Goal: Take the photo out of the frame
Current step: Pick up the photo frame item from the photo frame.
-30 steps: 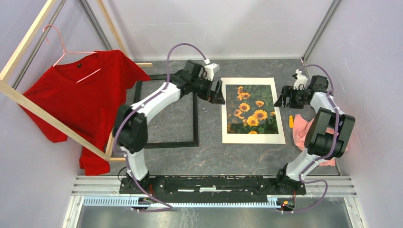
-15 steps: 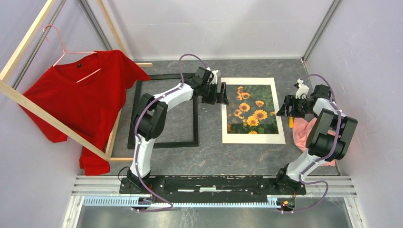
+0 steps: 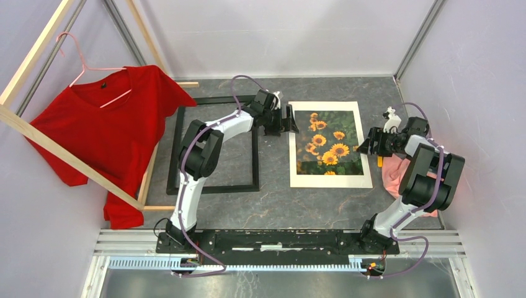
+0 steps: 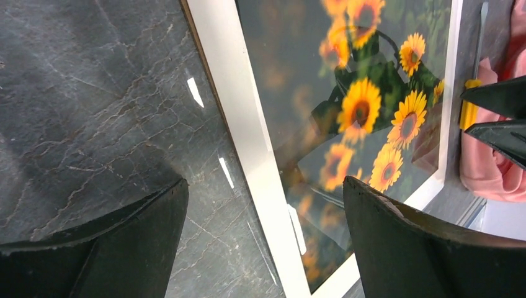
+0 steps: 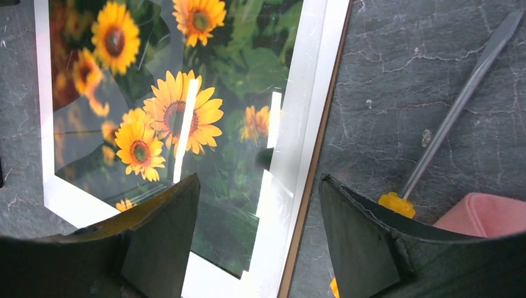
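Note:
The photo (image 3: pixel 329 144) of sunflowers lies flat inside a white mat (image 3: pixel 332 180) on the table, to the right of the empty black frame (image 3: pixel 214 187). My left gripper (image 3: pixel 288 119) is open, and its fingers straddle the mat's left border (image 4: pixel 265 183) with the photo (image 4: pixel 347 105) just beyond. My right gripper (image 3: pixel 366 141) is open at the mat's right side. Its fingers straddle the right border (image 5: pixel 259 180) and the brown backing edge, beside the photo (image 5: pixel 186 93). Neither gripper holds anything.
A screwdriver (image 5: pixel 459 105) with a yellow handle (image 3: pixel 379 158) lies right of the mat, next to a pink cloth (image 3: pixel 397 174). On the left, a red T-shirt (image 3: pixel 105 124) hangs from a pale wooden rack (image 3: pixel 68 158).
The left arm has lowered its gripper at the mat's left edge. The right gripper has moved nearer and inward onto the mat's right edge, its jaws a little narrower.

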